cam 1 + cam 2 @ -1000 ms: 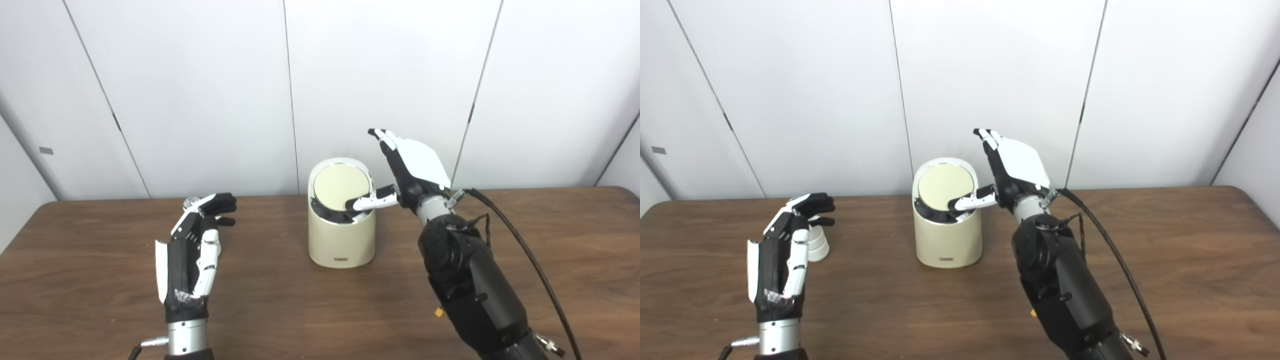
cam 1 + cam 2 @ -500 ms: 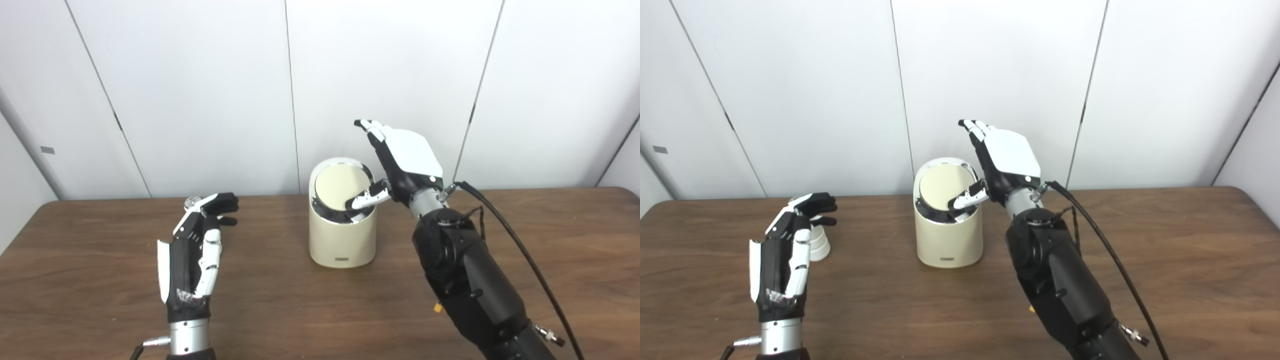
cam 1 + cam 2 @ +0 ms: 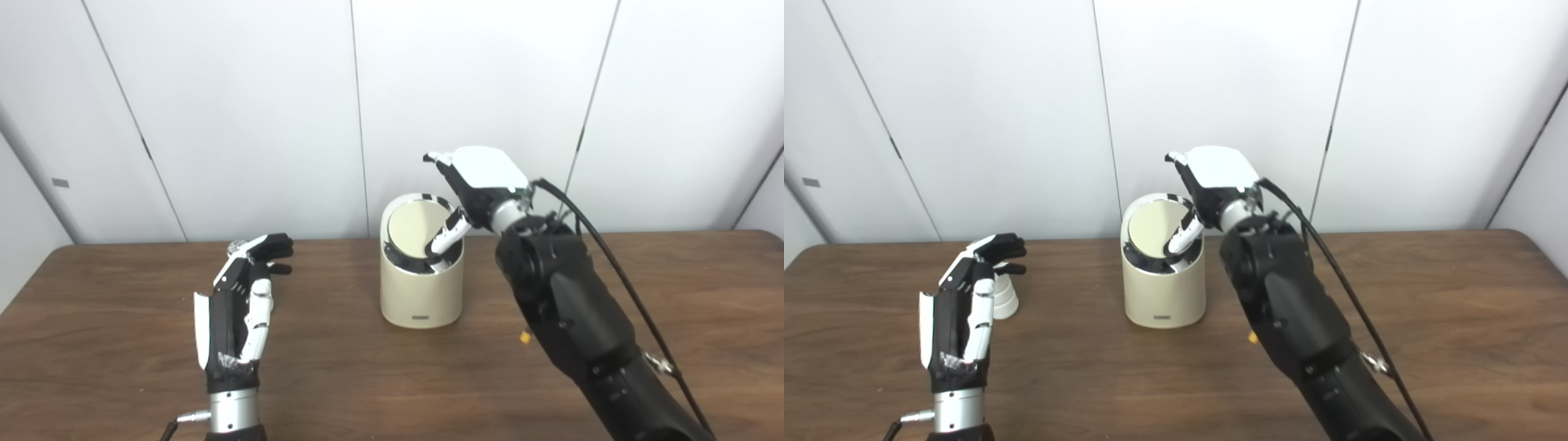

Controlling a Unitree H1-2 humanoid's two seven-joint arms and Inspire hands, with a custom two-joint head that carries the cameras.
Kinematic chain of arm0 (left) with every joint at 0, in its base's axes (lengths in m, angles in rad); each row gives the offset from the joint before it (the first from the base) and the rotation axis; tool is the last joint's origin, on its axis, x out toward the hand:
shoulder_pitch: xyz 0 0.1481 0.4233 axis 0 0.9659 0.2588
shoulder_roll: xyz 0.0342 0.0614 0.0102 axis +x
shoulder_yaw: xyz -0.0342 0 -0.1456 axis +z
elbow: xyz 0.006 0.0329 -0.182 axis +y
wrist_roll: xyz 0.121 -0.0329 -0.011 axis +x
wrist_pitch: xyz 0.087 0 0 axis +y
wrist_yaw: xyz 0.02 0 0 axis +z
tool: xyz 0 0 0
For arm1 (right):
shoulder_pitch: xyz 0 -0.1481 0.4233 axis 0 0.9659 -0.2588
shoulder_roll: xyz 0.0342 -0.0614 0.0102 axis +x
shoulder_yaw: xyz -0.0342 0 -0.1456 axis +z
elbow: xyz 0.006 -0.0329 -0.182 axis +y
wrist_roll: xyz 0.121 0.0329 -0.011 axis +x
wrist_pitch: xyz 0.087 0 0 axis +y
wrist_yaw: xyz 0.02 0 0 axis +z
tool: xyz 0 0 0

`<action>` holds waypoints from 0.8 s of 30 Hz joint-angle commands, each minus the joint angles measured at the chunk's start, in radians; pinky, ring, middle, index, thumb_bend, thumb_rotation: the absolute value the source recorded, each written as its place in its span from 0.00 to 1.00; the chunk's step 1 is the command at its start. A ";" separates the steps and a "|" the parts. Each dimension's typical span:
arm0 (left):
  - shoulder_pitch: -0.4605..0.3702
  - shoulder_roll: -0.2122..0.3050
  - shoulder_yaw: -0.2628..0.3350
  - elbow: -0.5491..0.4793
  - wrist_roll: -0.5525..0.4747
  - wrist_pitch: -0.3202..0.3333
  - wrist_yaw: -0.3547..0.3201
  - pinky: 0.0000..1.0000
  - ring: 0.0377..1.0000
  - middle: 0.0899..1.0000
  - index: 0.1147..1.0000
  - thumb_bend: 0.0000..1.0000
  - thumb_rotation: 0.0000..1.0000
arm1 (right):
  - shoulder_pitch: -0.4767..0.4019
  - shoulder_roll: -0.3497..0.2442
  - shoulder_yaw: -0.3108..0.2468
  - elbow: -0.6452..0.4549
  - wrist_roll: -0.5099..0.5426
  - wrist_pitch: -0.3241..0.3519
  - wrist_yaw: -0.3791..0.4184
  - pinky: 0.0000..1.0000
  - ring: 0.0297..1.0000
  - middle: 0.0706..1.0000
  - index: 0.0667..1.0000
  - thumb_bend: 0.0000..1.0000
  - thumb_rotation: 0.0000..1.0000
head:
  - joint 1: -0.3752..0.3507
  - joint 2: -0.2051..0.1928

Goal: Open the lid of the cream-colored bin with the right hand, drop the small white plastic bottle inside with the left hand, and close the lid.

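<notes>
Lighting even and bright; image quality fair, with slight softness.

Diffuse overhead illumination is indicated by the small, soft shadows cast close under the cream-colored bin (image 3: 420, 288) and along the right arm on the bench (image 3: 367, 380). A pale sheen is seen on the wood grain toward the bench's right side. The white back of the right robot hand (image 3: 484, 177) is nearly washed out against the white wall panels (image 3: 245, 110). Fine detail is soft throughout. No marked motion blur is observed. Panel seams appear splayed outward toward the frame edges.
</notes>
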 commanded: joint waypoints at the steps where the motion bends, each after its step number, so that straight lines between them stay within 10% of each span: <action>1: -0.037 -0.002 -0.006 -0.021 0.004 -0.026 0.002 0.58 0.66 0.66 0.65 0.22 0.73 | -0.046 -0.017 0.005 0.017 -0.050 0.002 0.025 0.57 0.72 0.76 0.83 0.89 0.16 | -0.002 0.001; 14: -0.037 -0.005 -0.006 -0.023 0.008 -0.026 0.005 0.57 0.66 0.66 0.64 0.23 0.73 | -0.055 -0.016 -0.008 0.014 -0.031 0.003 0.110 0.17 0.23 0.33 0.81 0.87 0.13 | -0.001 0.004; 20: -0.036 -0.005 -0.005 -0.027 0.006 -0.020 0.004 0.58 0.66 0.66 0.65 0.23 0.74 | -0.016 0.032 -0.141 -0.047 0.026 0.003 0.137 0.44 0.62 0.69 0.84 0.86 0.34 | -0.001 0.004; 24: -0.037 -0.004 -0.005 -0.023 0.003 -0.020 0.003 0.58 0.66 0.66 0.64 0.23 0.73 | 0.017 0.054 -0.213 -0.067 0.112 0.003 0.102 0.52 0.68 0.73 0.86 0.85 0.52 | -0.001 0.003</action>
